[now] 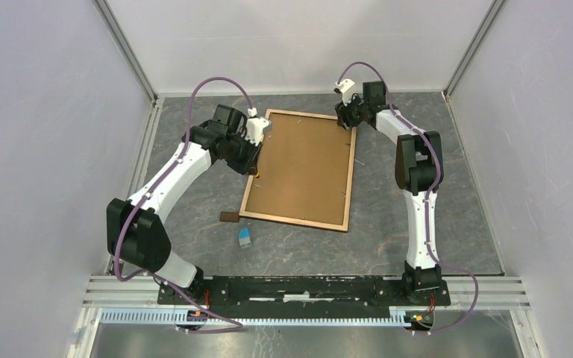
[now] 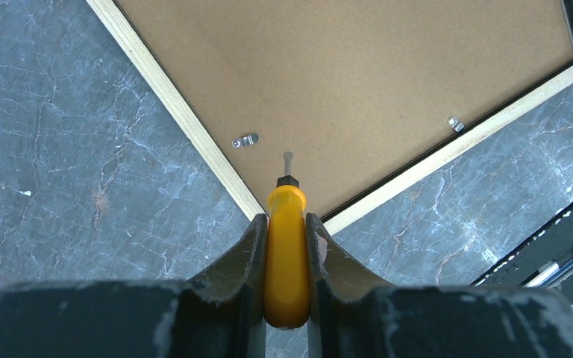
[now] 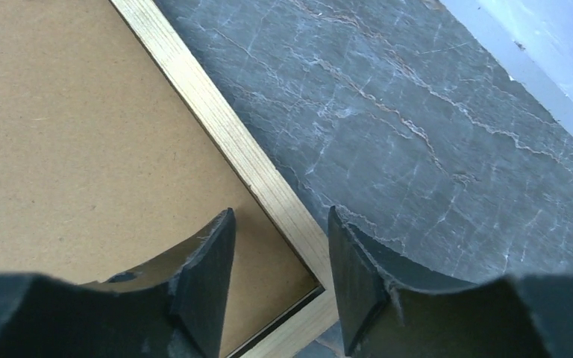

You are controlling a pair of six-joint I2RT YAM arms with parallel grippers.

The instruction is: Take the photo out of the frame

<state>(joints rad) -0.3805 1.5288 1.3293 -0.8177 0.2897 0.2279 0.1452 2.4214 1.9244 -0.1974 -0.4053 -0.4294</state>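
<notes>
The frame (image 1: 297,220) lies face down on the grey table, its brown backing board (image 1: 304,165) up. The photo is hidden under the board. My left gripper (image 1: 257,161) is at the frame's left edge, shut on a yellow-handled screwdriver (image 2: 286,253). The screwdriver's tip rests over the board by a corner, near a metal tab (image 2: 245,140). My right gripper (image 1: 348,119) is open at the frame's far right corner. In the right wrist view it (image 3: 280,216) straddles the light wood rim (image 3: 216,123), one finger over the board, the other over the table.
A small brown block (image 1: 230,217) and a small blue and white object (image 1: 245,237) lie near the frame's near left corner. A second metal tab (image 2: 456,124) sits on the board's other edge. Walls stand close on three sides. A black rail (image 1: 306,287) runs along the near edge.
</notes>
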